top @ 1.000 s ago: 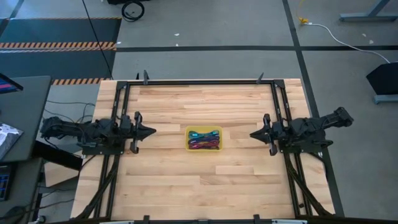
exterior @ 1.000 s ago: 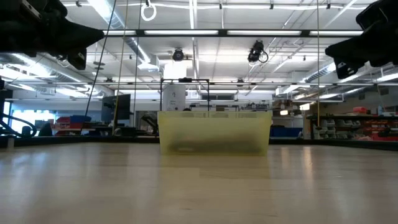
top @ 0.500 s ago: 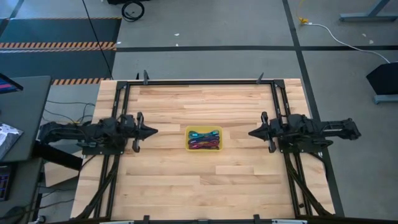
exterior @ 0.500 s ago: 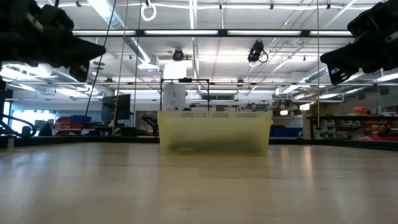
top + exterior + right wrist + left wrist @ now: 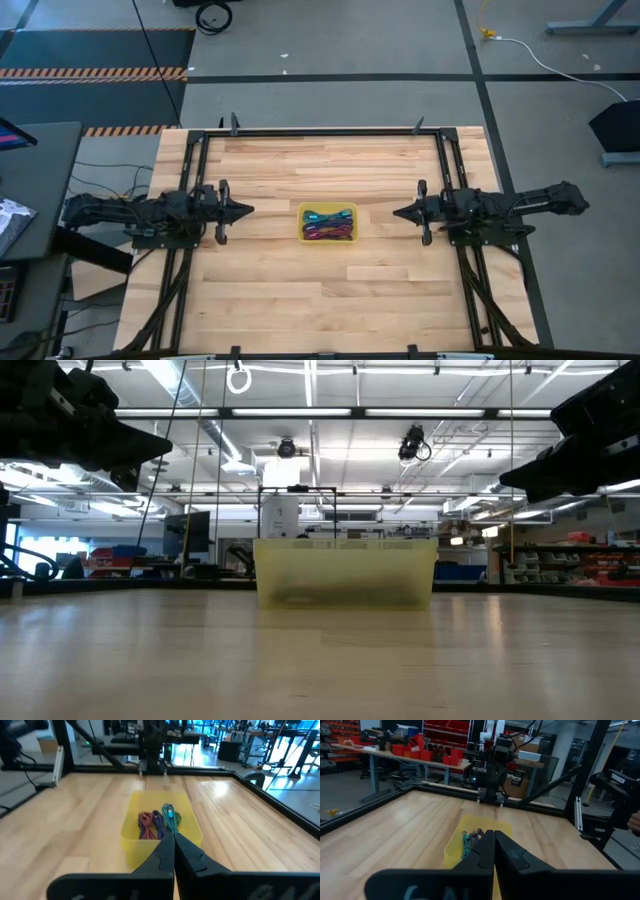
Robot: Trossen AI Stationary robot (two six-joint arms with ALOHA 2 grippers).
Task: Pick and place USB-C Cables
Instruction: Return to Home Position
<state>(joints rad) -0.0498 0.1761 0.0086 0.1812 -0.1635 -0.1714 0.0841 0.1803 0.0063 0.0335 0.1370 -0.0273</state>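
Several short USB-C cable bundles (image 5: 329, 223), green, teal, violet and maroon among them, lie together inside a small yellow bin (image 5: 303, 238) at the table's middle. The right wrist view shows the bundles (image 5: 159, 824) from the right. My left gripper (image 5: 249, 210) hovers above the table left of the bin, shut and pointing at it. My right gripper (image 5: 396, 212) hovers right of the bin, shut, pointing at it too. In the low view both grippers (image 5: 165, 440) (image 5: 505, 480) hang well above the tabletop.
The wooden table (image 5: 270, 300) is framed by a black rail (image 5: 320, 132) along its far edge and by the arms' mounts at both sides. Bare wood lies in front of and behind the bin. A white cord (image 5: 560, 65) lies on the floor beyond.
My right gripper has moved toward the bin, the arm stretching out level and its tip coming lower. My left gripper has sunk slightly. The left has stayed shut; the right, slightly open before, has closed. The bin and cables have not moved.
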